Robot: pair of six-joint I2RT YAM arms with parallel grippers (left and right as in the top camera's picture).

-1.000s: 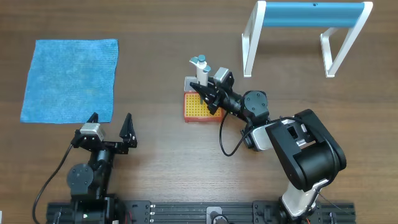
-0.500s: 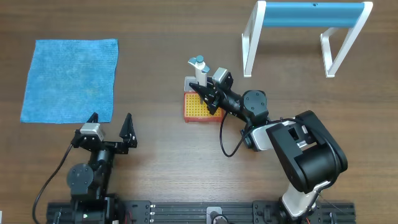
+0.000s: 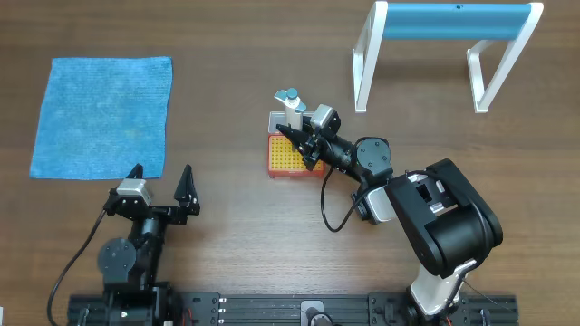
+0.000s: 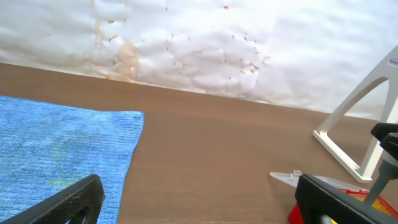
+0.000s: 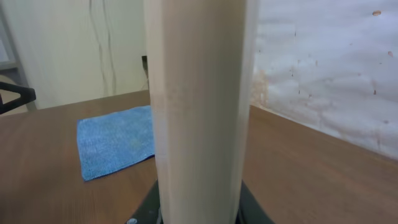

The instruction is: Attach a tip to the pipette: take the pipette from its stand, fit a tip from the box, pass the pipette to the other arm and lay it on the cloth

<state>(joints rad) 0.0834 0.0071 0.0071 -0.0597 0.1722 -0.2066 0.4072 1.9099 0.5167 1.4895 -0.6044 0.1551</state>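
Two grippers share one wooden table. Nearest the arm bases, the left gripper is held well above the table just in front of the near edge of the blue cloth. Its fingers are spread wide with nothing between them, and in its own wrist view both are cut off by the frame edge.

Farther out, at mid-table, the right gripper is clamped on the white pipette, which stands upright over the orange tip box. Gripper and wrist cover the box's right part and the pipette's lower end, so it cannot be told whether a tip is fitted. In the right wrist view the pipette's barrel blocks the middle, and the dark fingers show only as slivers at its foot. In the left wrist view the box is a red corner at the frame edge. A clear lid adjoins the box's far side. A black cable loops onto the table beside the right arm.

Farthest out, the cloth lies flat at the far left, close to the picture's left edge and well apart from the box. The white stand, with its blue top bar, sits at the far right. A broad band of wood separates cloth and box, and another separates the two grippers.
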